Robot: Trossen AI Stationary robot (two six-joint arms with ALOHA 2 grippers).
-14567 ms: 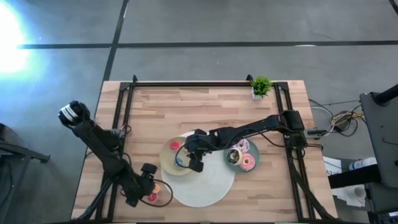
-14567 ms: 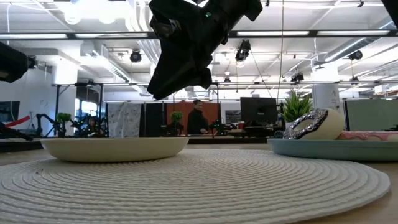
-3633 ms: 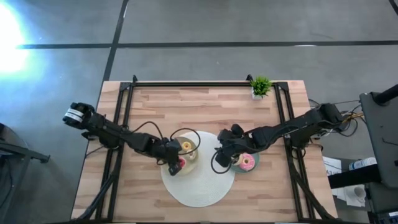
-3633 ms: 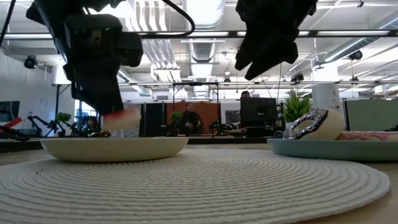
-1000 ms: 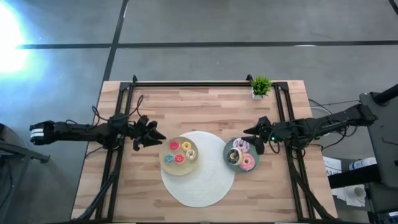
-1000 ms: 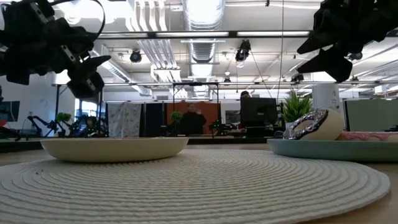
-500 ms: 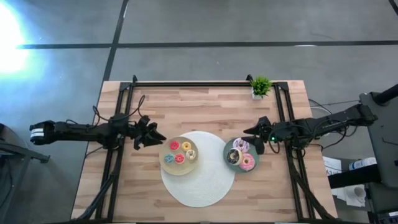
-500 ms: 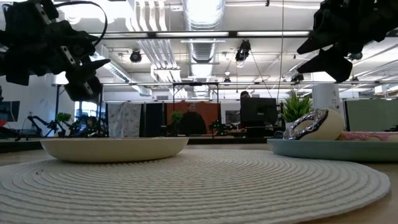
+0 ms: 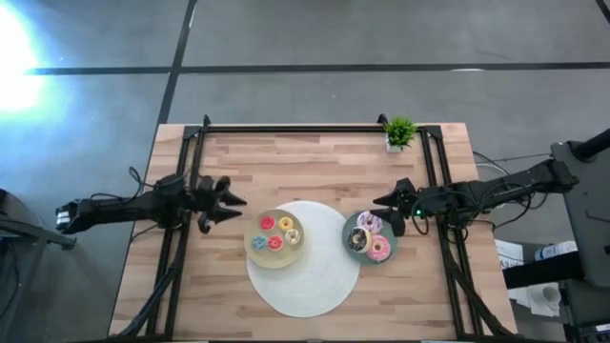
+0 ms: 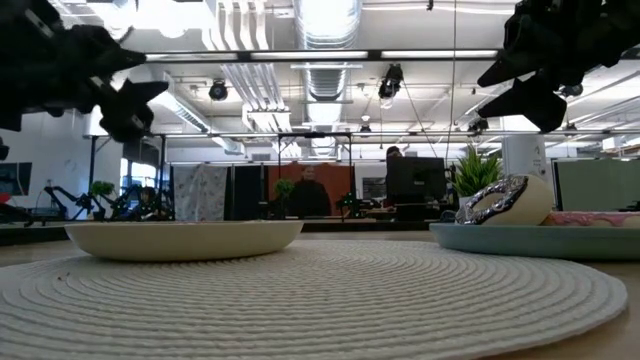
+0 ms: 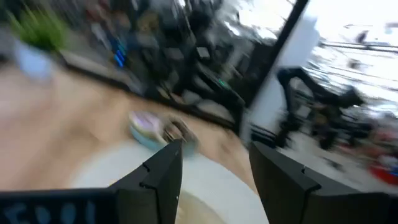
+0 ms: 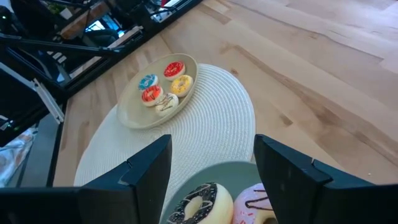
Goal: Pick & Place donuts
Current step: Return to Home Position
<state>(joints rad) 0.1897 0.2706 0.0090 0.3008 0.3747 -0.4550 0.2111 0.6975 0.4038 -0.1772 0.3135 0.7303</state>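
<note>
A beige plate (image 9: 250,232) (image 12: 127,111) lies on the white round mat (image 9: 305,286) and holds several mini donuts, among them red (image 12: 173,69), yellow (image 12: 181,83) and blue (image 12: 148,81). To its right, a teal plate (image 9: 349,233) carries the chocolate donut (image 9: 358,238), the lilac-white donut (image 9: 372,224) and the pink donut (image 9: 379,250). My left gripper (image 9: 238,207) (image 11: 214,180) hovers open, left of the beige plate. Open as well, my right gripper (image 9: 381,211) (image 12: 211,180) hangs above the teal plate's far right side.
A small potted plant (image 9: 399,131) stands at the table's far right corner. Black frame rails (image 9: 286,129) run along the far edge and down both sides. Bare wood shows between the plates and the far edge.
My left gripper has drawn back a little toward the table's left edge and risen, still open and holding nothing. The donuts and plates lie as before.
</note>
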